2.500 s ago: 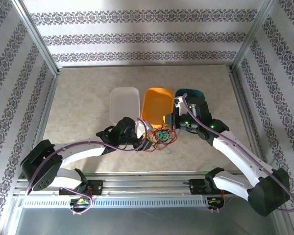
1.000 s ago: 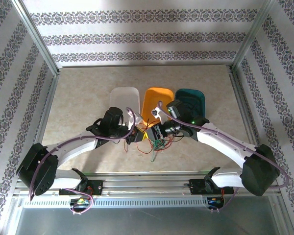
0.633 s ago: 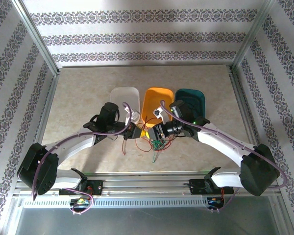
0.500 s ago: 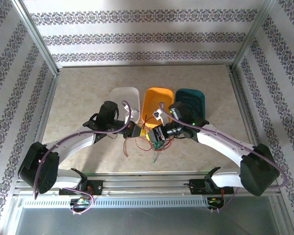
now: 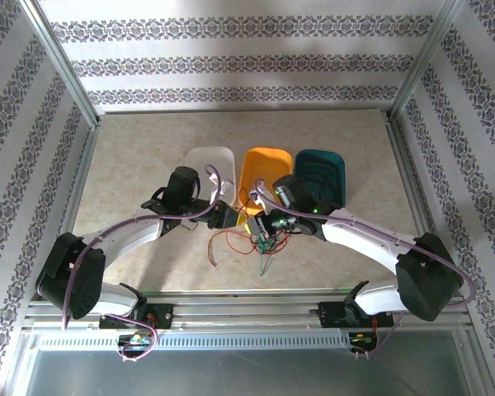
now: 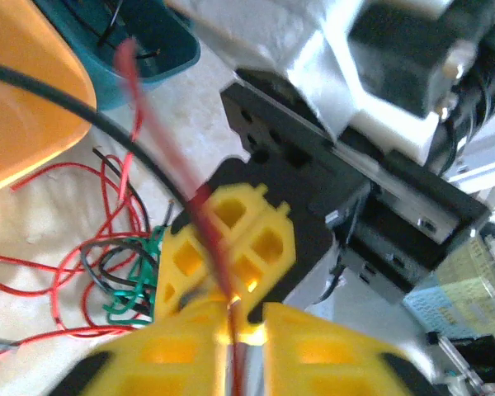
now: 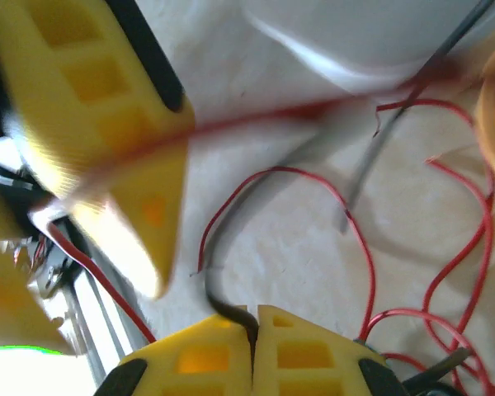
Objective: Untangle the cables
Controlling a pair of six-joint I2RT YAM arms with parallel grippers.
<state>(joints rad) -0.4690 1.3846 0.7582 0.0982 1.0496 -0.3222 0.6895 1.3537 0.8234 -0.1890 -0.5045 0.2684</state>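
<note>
Cables between their fingers, left claw [image 6: 231,322] meets right claw [image 7: 252,318] (perhaps touching) mid-table [image 5: 132,173].

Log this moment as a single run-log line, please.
left tool: slightly open around red cable | right tool: shut on dark cable | tangle: on table

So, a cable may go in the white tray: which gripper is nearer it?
Left. The left gripper, slightly open around a red cable, is just off the white tray's near edge; the right gripper, shut on a dark cable, is farther right, before the orange tray.
</note>
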